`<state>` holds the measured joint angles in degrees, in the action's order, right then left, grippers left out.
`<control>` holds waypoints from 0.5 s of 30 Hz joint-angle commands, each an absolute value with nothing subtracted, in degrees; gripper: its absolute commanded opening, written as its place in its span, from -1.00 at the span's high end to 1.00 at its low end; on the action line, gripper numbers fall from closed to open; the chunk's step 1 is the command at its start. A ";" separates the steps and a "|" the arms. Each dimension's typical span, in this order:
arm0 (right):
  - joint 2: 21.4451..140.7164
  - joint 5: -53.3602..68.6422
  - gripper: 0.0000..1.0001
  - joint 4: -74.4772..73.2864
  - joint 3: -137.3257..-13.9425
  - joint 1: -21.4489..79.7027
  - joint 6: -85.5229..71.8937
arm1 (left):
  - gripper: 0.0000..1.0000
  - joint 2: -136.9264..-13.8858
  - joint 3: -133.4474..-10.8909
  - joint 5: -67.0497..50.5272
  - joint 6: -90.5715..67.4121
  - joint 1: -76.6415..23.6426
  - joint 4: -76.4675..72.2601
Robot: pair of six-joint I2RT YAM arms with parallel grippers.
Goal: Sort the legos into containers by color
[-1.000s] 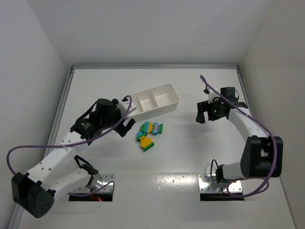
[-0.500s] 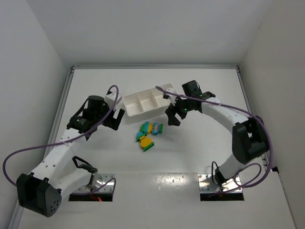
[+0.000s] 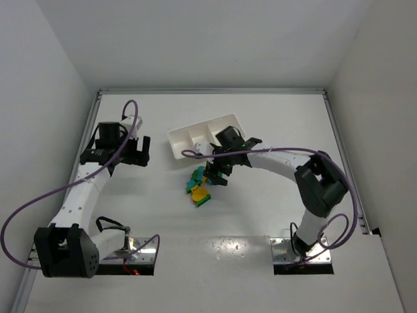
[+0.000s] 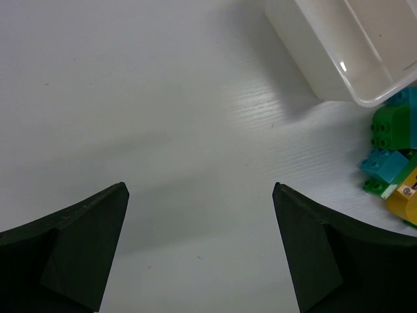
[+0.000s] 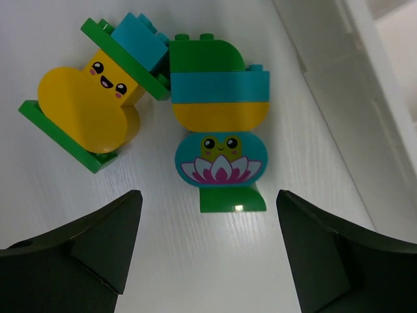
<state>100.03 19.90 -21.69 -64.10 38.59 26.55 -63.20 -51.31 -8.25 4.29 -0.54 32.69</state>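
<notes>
The legos (image 3: pixel 199 191) lie in a tight pile in front of the white three-compartment tray (image 3: pixel 184 139). In the right wrist view I see a yellow smiling brick on a green plate (image 5: pixel 88 111), a cyan brick (image 5: pixel 140 42), a green-cyan-yellow stack (image 5: pixel 218 88) and a round cyan lotus brick (image 5: pixel 220 160) on a green base. My right gripper (image 5: pixel 207 225) is open just short of the lotus brick, holding nothing. My left gripper (image 4: pixel 201 195) is open and empty over bare table, left of the tray (image 4: pixel 339 52); some legos (image 4: pixel 391 163) show at that view's right edge.
The tray's wall (image 5: pixel 352 98) runs close along the back of the pile. The right arm reaches across the table from the right (image 3: pixel 280 156). White walls close in the table on the left, back and right.
My right arm has swung from the far right across to the lego pile. My left arm has drawn back to the left, away from the tray. The tray has stayed where it was.
</notes>
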 commanded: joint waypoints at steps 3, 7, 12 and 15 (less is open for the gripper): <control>104.76 16.70 -0.69 -16.61 -66.52 40.51 24.97 | -0.99 -65.47 -54.67 -13.00 5.19 2.63 32.61; 109.94 18.71 -0.69 -17.83 -73.73 40.52 23.55 | -0.99 -66.01 -54.67 -13.01 5.71 3.25 32.61; 116.09 19.86 -0.86 -18.46 -81.71 40.52 23.03 | -0.99 -66.62 -54.67 -13.62 6.24 4.39 32.61; 119.08 20.39 -0.89 -19.77 -86.02 40.52 22.41 | -0.99 -66.62 -54.05 -13.62 6.24 5.53 32.61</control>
<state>117.01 18.85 -20.01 -80.66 40.27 23.53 -66.72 -52.66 -12.43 5.76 4.16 33.06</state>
